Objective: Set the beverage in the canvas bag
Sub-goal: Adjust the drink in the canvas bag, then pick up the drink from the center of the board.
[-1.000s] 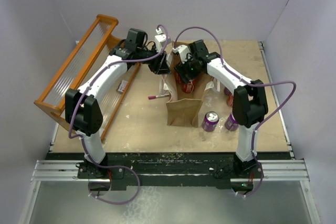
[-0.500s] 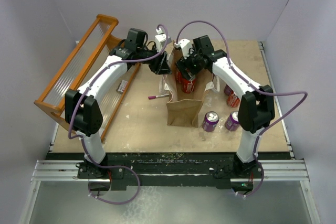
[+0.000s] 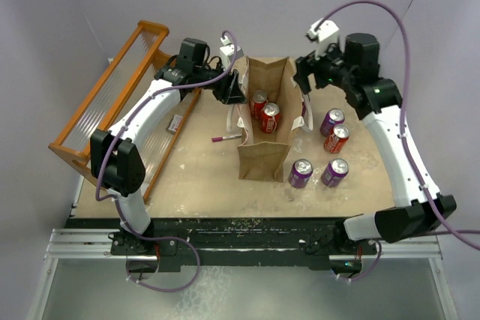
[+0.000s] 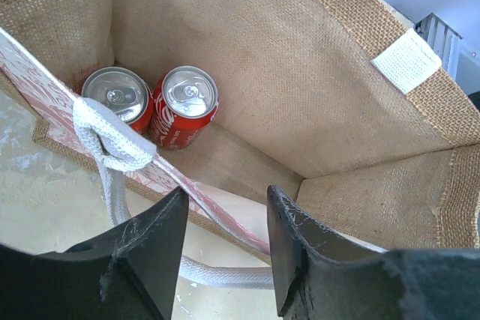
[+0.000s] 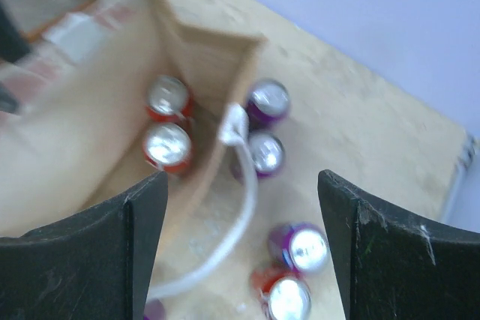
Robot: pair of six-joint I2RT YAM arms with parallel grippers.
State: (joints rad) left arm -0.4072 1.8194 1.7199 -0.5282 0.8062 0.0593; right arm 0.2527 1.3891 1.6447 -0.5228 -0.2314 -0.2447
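Two wide-spread, empty fingers [image 5: 75, 260] of the right gripper [image 5: 240, 177] hang high at the bag's [image 3: 262, 157] two o'clock, while the left gripper [image 4: 225, 200] stands part-open astride the bag's ten-o'clock rim, not pinching it. The step in hand looks like fetching one of four loose cans [image 3: 334, 120] at the bag's three to five o'clock: grip it upright from above, then lower it onto bare floor beside the two red cans [image 4: 184, 106] inside. Open table [image 3: 202, 177] lies right; the white handle [image 3: 304, 120] draped at three o'clock could snag.

We see the canvas bag [image 4: 300, 73] as coarse, matt woven cloth, its handle [image 4: 112, 140] braided white cord; the red cans [image 4: 190, 94] show glossy painted metal with shiny tops.
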